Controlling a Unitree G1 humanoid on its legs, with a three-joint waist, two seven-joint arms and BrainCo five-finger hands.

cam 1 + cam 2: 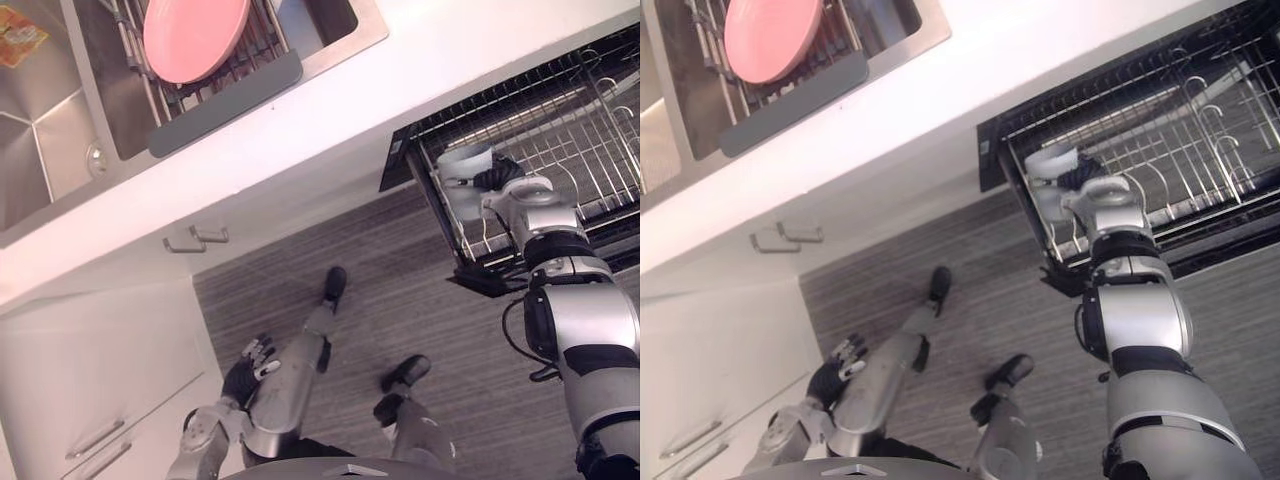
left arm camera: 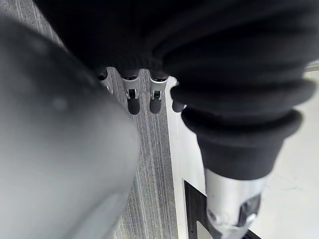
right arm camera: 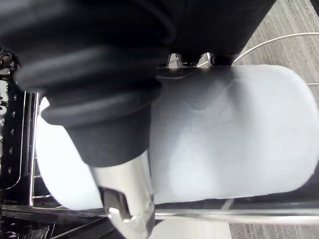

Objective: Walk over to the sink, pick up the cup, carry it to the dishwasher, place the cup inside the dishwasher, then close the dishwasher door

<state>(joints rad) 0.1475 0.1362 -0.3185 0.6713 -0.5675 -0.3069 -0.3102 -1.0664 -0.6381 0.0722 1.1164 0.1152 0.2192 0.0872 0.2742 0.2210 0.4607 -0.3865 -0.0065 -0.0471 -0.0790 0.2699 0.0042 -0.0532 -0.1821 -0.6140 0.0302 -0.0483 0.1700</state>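
A pale grey cup (image 1: 462,172) sits at the left side of the pulled-out dishwasher rack (image 1: 560,140). My right hand (image 1: 500,178) is opening on the cup (image 3: 234,134), with the thumb (image 3: 127,199) across its side and the fingers (image 3: 192,59) behind it. In the right eye view the same cup (image 1: 1048,170) shows in the rack (image 1: 1160,130) with my right hand (image 1: 1080,172) on it. My left hand (image 1: 248,372) hangs low over the floor by the cabinets, fingers (image 2: 132,97) relaxed and holding nothing.
A steel sink (image 1: 50,110) is set in the white counter (image 1: 330,110) at the upper left, with a pink plate (image 1: 195,35) in a drying rack. White cabinet doors with handles (image 1: 195,238) stand below. Grey wood floor (image 1: 400,300) lies between cabinets and dishwasher.
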